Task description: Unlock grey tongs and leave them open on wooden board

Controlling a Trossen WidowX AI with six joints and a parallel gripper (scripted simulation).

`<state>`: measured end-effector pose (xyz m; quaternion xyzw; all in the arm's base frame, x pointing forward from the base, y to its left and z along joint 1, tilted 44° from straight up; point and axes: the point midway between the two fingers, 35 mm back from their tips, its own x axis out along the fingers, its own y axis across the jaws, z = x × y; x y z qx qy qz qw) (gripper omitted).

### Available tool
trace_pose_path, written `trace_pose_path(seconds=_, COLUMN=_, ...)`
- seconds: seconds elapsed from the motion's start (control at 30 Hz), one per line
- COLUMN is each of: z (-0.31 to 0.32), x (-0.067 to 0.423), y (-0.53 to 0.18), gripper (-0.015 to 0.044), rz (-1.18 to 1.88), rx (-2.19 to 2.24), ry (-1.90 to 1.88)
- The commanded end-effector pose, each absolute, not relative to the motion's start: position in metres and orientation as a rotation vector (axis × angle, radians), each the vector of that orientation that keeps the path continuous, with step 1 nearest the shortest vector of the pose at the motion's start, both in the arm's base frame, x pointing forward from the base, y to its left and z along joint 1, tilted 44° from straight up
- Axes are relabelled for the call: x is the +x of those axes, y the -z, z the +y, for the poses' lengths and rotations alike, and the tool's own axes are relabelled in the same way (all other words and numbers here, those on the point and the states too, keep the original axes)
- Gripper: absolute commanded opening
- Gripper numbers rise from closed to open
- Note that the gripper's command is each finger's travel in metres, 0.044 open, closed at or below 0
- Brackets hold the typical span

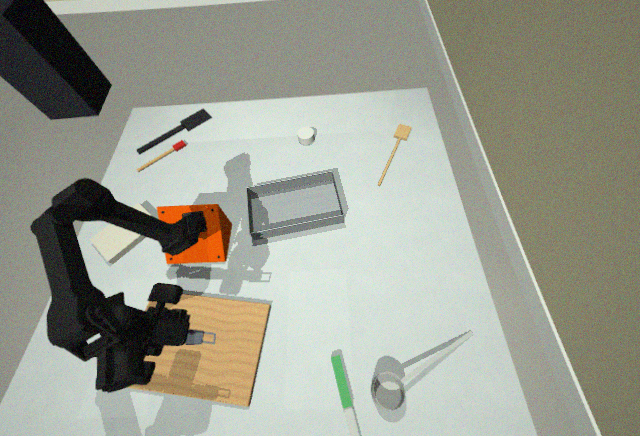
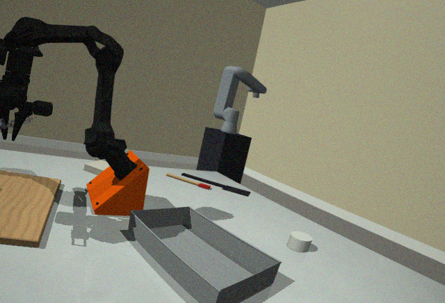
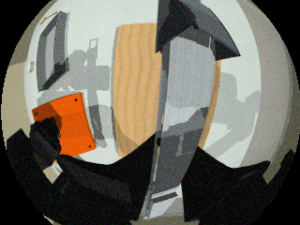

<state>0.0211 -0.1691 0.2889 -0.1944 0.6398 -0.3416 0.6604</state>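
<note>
My gripper (image 1: 190, 336) (image 2: 8, 128) (image 3: 168, 138) is shut on the grey tongs (image 1: 202, 336) (image 3: 184, 88) and holds them in the air over the wooden board (image 1: 240, 322) (image 2: 21, 202) (image 3: 134, 88). In the exterior view the fingers point down, well above the board. The tongs cast a shadow on the board's near half. In the wrist view they run as a long grey bar between the fingers; I cannot tell whether their arms are spread. The grey roasting tin (image 1: 297, 179) (image 2: 161, 256) (image 3: 51, 51) stands empty beyond the board.
The arm's orange base block (image 1: 217, 229) (image 2: 118, 192) sits between board and tin. A cream block (image 1: 113, 240), black spatula (image 1: 175, 129), red-tipped stick (image 1: 162, 156), white cylinder (image 1: 306, 135), wooden spatula (image 1: 393, 152), green-handled tool (image 1: 342, 379) and metal sieve (image 1: 387, 390) lie around.
</note>
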Motion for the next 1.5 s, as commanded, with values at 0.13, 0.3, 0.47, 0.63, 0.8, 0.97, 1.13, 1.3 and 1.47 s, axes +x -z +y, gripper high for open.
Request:
trace_pose_path(seconds=0.13, z=-0.165, x=0.022, y=-0.292, gripper=-0.015, rz=1.425, rx=-0.462, ry=0.777)
trace_pose_path(seconds=0.3, z=-0.158, x=0.029, y=-0.298, gripper=-0.015, rz=1.378, rx=-0.515, ry=0.768)
trace_pose_path(seconds=0.47, z=-0.149, x=0.034, y=-0.305, gripper=-0.015, rz=1.324, rx=-0.569, ry=0.756)
trace_pose_path(seconds=0.63, z=-0.14, x=0.038, y=-0.311, gripper=-0.015, rz=1.265, rx=-0.618, ry=0.744)
trace_pose_path(seconds=0.8, z=-0.13, x=0.04, y=-0.317, gripper=-0.015, rz=1.203, rx=-0.662, ry=0.729)
trace_pose_path(seconds=0.97, z=-0.122, x=0.041, y=-0.322, gripper=-0.015, rz=1.138, rx=-0.701, ry=0.712)
trace_pose_path(seconds=1.13, z=-0.114, x=0.04, y=-0.327, gripper=-0.015, rz=1.071, rx=-0.734, ry=0.693)
trace_pose_path(seconds=1.3, z=-0.107, x=0.038, y=-0.331, gripper=-0.015, rz=1.002, rx=-0.761, ry=0.671)
trace_pose_path(seconds=1.47, z=-0.101, x=0.035, y=-0.335, gripper=-0.015, rz=0.932, rx=-0.784, ry=0.648)
